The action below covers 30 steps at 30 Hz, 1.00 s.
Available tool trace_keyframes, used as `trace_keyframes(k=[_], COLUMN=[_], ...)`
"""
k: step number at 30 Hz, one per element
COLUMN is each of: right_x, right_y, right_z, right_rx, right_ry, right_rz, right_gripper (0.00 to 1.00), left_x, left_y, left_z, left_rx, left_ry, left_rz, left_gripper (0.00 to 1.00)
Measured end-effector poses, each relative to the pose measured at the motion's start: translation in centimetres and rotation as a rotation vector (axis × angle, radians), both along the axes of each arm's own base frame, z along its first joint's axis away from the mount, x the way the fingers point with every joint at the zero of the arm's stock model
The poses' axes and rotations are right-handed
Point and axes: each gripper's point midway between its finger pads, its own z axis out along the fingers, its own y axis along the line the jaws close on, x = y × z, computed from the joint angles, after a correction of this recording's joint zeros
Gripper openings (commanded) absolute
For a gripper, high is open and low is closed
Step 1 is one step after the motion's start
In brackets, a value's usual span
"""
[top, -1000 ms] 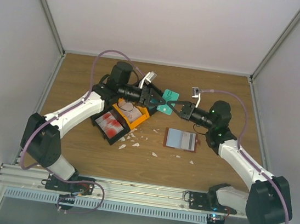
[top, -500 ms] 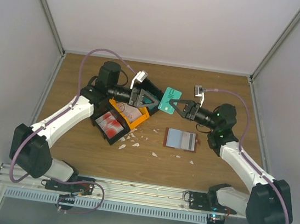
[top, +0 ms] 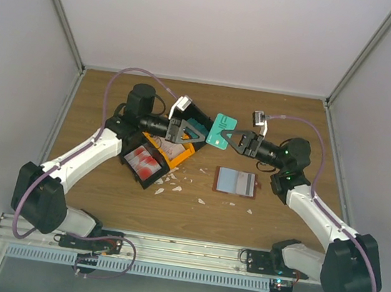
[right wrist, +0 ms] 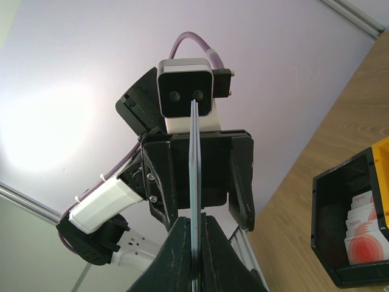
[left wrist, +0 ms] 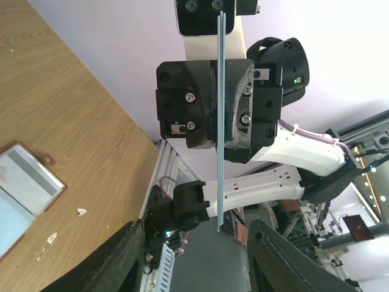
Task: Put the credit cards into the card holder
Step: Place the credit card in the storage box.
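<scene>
Right gripper [top: 228, 139] on card [top: 218, 127] (tray [right wrist: 322, 225] stocked)

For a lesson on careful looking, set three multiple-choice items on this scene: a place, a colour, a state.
1. Where is the teal card? A lying flat; B up in the air between the left end effector and the right end effector; C out of view.
2. What colour is the inside of the open card holder? A light blue; B green; C yellow.
3. How is the right end effector? A wide open; B shut on the teal card; C out of view.
Answers: 1 B, the top view shows it aloft between them. 2 A, its open face is pale blue. 3 B, its fingers pinch the card's edge.
</scene>
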Motion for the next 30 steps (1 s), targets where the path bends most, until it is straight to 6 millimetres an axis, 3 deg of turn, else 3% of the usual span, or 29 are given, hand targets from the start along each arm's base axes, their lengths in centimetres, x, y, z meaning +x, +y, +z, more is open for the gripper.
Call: trace_keyframes(k=[5, 11, 26, 30], right_x=[-0.2, -0.3, -0.6, -0.8], right_y=[0.1, 0.3, 0.2, 0.2], right_z=[0.1, 0.2, 0.6, 0.8], right_rx=[0.003, 0.005, 0.009, 0.007], right_ry=[-0.002, -0.008, -0.024, -0.041], right_rz=[0.007, 0.012, 0.010, 0.012], right_gripper=[0.01, 0.00, 0.01, 0.01], left_x=[-0.5, -0.8, -0.5, -0.5], left_y=[-0.3, -1.0, -1.0, -1.0], left_z=[0.0, -0.2, -0.4, -0.4], left_rx=[-0.001, 0.008, 0.021, 0.022], left_ry=[-0.002, -0.006, -0.007, -0.003], left_rz=[-0.018, -0.040, -0.028, -0.029], left_gripper=[0.46, 0.32, 0.40, 0.36])
